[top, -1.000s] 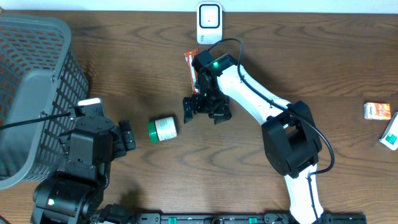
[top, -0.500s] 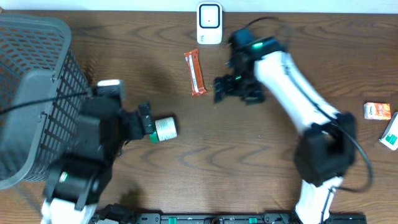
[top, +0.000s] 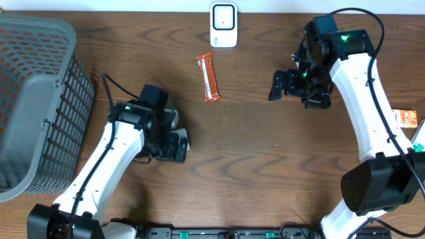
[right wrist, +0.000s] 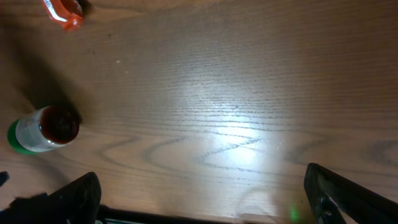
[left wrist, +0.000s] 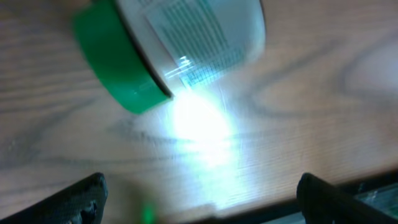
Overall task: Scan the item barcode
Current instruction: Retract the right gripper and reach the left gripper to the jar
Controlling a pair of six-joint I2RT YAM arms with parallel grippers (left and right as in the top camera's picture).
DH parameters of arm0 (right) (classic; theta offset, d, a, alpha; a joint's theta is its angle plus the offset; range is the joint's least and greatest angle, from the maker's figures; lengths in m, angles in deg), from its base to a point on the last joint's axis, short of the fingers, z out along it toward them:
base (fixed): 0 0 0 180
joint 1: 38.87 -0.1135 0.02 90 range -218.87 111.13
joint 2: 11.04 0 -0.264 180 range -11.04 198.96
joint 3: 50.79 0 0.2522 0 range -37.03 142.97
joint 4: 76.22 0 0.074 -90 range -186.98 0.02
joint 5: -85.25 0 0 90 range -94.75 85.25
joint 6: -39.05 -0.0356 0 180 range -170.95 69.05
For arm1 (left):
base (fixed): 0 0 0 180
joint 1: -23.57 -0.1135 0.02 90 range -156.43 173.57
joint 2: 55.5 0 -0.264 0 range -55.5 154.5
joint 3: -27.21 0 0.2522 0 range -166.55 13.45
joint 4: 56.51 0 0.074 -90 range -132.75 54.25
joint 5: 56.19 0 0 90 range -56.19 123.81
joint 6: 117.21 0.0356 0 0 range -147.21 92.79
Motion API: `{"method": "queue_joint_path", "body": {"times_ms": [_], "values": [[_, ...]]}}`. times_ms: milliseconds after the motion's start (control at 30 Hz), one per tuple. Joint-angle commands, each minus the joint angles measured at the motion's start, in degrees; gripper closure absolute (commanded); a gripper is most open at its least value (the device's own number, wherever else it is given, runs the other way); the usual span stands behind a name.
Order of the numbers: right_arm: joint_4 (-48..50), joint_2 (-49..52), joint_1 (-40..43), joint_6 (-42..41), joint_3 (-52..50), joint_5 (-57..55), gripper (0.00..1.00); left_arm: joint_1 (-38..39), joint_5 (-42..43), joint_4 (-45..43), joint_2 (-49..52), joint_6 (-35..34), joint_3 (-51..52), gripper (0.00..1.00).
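Observation:
A white bottle with a green cap (left wrist: 174,50) lies on its side on the wooden table. In the left wrist view it sits just ahead of my left gripper (left wrist: 199,202), whose jaws stand wide and empty. From overhead, the left gripper (top: 174,136) hangs over the bottle and hides it. The right wrist view shows the bottle (right wrist: 37,130) far off to the left. My right gripper (top: 297,93) is open over bare table, holding nothing. The white scanner (top: 224,25) stands at the back edge. An orange snack bar (top: 210,78) lies in front of it.
A grey mesh basket (top: 40,99) fills the left side of the table. An orange box (top: 403,118) and a white-and-green box (top: 418,143) lie at the right edge. The snack bar's end (right wrist: 62,9) shows at the top left of the right wrist view.
My left arm has swung right and now covers the bottle. My right arm has moved right, away from the snack bar. Both grippers stayed open.

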Motion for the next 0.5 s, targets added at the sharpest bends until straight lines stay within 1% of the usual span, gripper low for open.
{"method": "queue_joint_path", "body": {"times_ms": [0, 33, 100, 200, 233, 300, 400, 467], "values": [[0.2, 0.1, -0.1, 1.2, 0.2, 0.1, 0.01, -0.1, 3.4, -0.7, -0.3, 16.5, -3.0, 0.02], [0.2, 0.1, -0.2, 1.2, 0.2, 0.3, 0.01, -0.1, 3.4, -2.1, -0.3, 19.8, -3.1, 0.02], [0.3, 0.1, -0.6, 1.2, 0.2, 0.2, 0.01, 0.0, 3.4, -6.5, -0.3, 22.8, -3.0, 0.02], [0.1, 0.1, -0.8, 1.3, 0.2, 0.2, 0.01, 0.0, 3.0, -11.7, -0.2, 32.0, -3.1, 0.02], [-0.2, 0.1, -0.8, 1.3, 0.2, 0.2, 0.01, 0.0, 1.7, -12.8, -0.2, 34.2, -3.1, 0.02], [-0.6, 0.1, -0.8, 1.4, 0.2, 0.2, 0.01, 0.0, -1.0, -14.4, -0.2, 36.8, -3.0, 0.02], [-0.5, 0.1, -0.8, 1.5, 0.2, 0.2, 0.01, -0.1, -0.8, -14.4, 0.3, 38.7, -2.8, 0.02], [-0.5, 0.1, -0.8, 1.5, 0.2, 0.3, 0.01, -0.2, -0.9, -14.4, 1.4, 41.6, -2.6, 0.02]]}}
